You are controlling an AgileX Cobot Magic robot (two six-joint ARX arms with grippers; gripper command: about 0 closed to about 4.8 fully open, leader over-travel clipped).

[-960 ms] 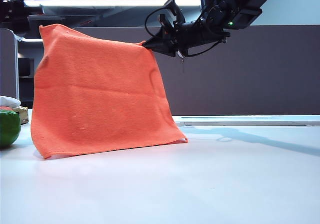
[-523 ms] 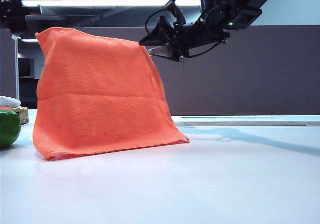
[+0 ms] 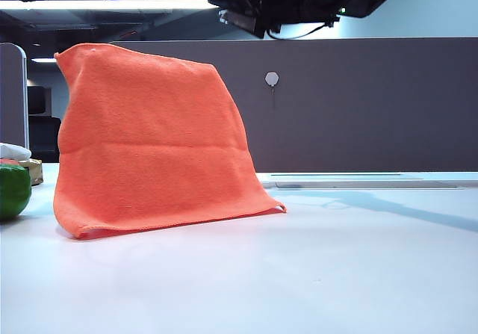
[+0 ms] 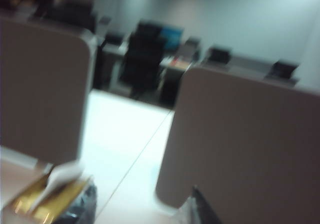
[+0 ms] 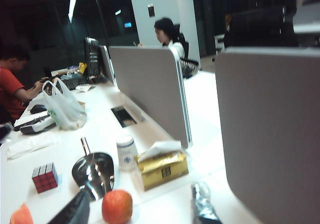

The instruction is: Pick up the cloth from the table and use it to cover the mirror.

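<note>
Draping over the mirror, which is fully hidden beneath, the cloth point(image 3: 153, 140) is seen standing on the white desk point(image 3: 299, 274). The right gripper point(image 3: 237, 9) is raised above it, fingers point(image 5: 202, 201) spread, empty. The left gripper point(image 4: 195, 211) is barely seen, fingers apparently spread.

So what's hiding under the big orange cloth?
The cloth stands draped like a tent on the table. It hides whatever holds it up, so you can't see that. The right gripper hangs open above; the left gripper isn't clearly visible.
</note>
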